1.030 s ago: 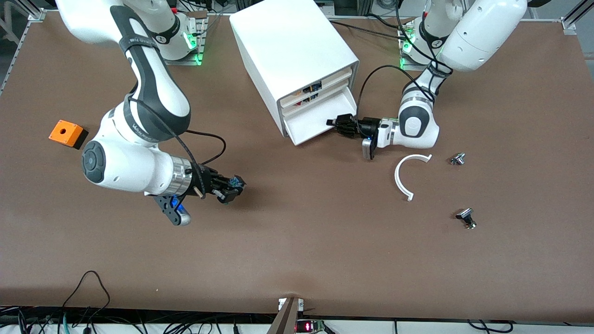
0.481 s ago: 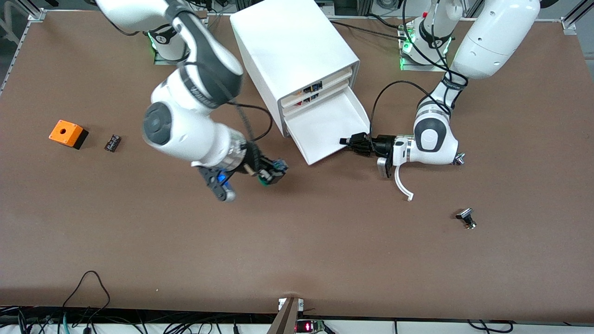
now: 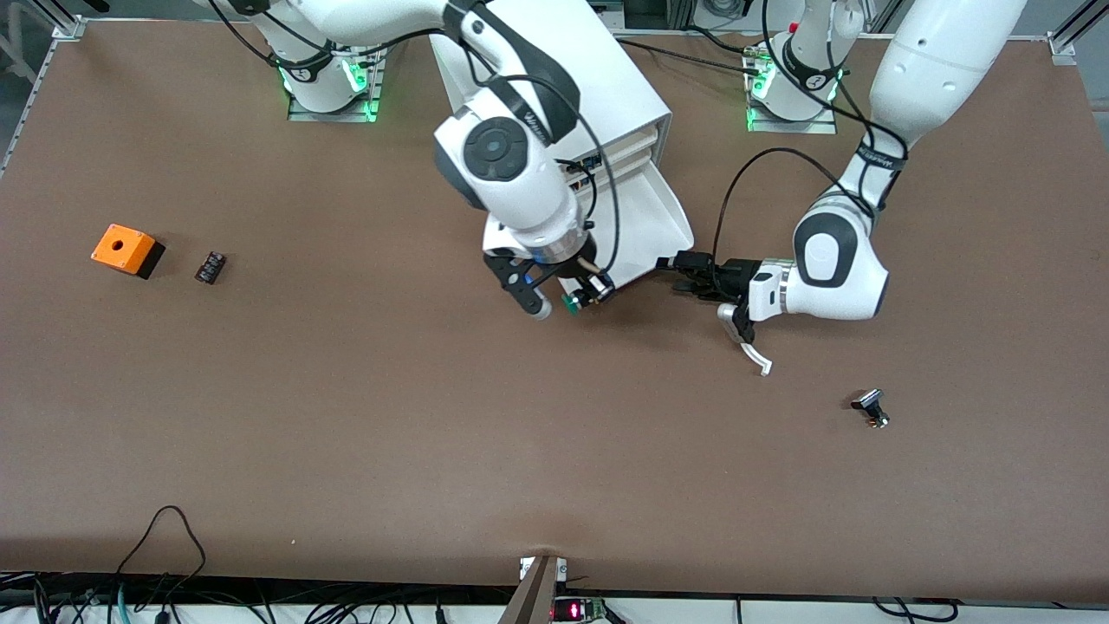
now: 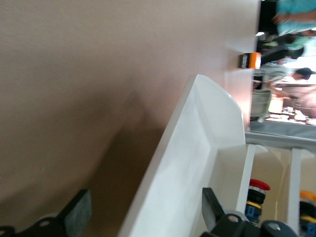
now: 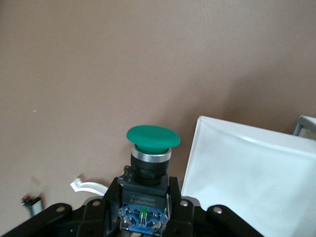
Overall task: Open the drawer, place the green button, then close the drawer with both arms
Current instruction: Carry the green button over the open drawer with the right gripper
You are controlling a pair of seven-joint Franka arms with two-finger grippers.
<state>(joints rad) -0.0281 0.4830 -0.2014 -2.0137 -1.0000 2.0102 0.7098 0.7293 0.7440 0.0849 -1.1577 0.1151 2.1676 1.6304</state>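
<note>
The bottom drawer (image 3: pixel 651 227) of the white cabinet (image 3: pixel 537 78) stands pulled out. My right gripper (image 3: pixel 589 291) is shut on the green-capped button (image 3: pixel 572 302) and holds it well above the table at the drawer's front corner toward the right arm's end. In the right wrist view the button (image 5: pixel 153 136) sits between my right gripper's (image 5: pixel 144 203) fingers, with the drawer (image 5: pixel 247 168) beside it. My left gripper (image 3: pixel 684 263) is at the drawer's other front corner. In the left wrist view it (image 4: pixel 145 200) is open, jaws straddling the drawer's front wall (image 4: pixel 197 138).
An orange box (image 3: pixel 127 249) and a small black part (image 3: pixel 210 266) lie toward the right arm's end. A white curved piece (image 3: pixel 757 357) pokes out under the left wrist. A silver-and-black button (image 3: pixel 871 408) lies nearer the front camera. The upper drawers (image 3: pixel 582 166) hold coloured buttons.
The right arm swung the button from the right arm's end of the table to the drawer's front corner. The left gripper drew the drawer farther out.
</note>
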